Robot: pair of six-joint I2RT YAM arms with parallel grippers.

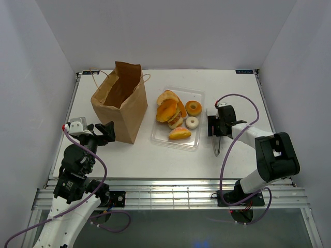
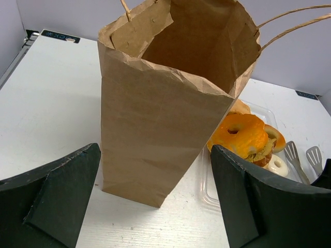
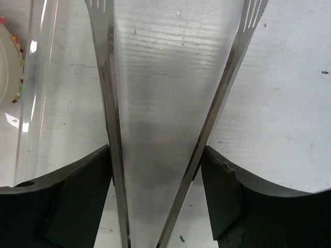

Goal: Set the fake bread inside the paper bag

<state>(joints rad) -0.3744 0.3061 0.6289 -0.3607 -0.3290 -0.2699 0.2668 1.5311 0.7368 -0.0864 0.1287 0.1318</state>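
Tongs (image 3: 110, 77) clasped by right pincer (image 3: 155, 155); bread (image 1: 167, 110) in tray (image 1: 199, 97); bag (image 1: 126, 109) upright.

My two arms wear white shells over black joint housings. The right arm (image 1: 269, 155) has a bulky black block partway along it, and the left arm (image 1: 77, 165) has a stack of black motor casings. A purple cable (image 1: 238, 95) loops along each arm, and small red cable fittings sit near both wrists. My left claw (image 1: 107, 133) and right claw (image 1: 212, 125) are matte black. Their broad, wedge-shaped fingers (image 2: 57, 201) have rough edges, chipped pale in places.
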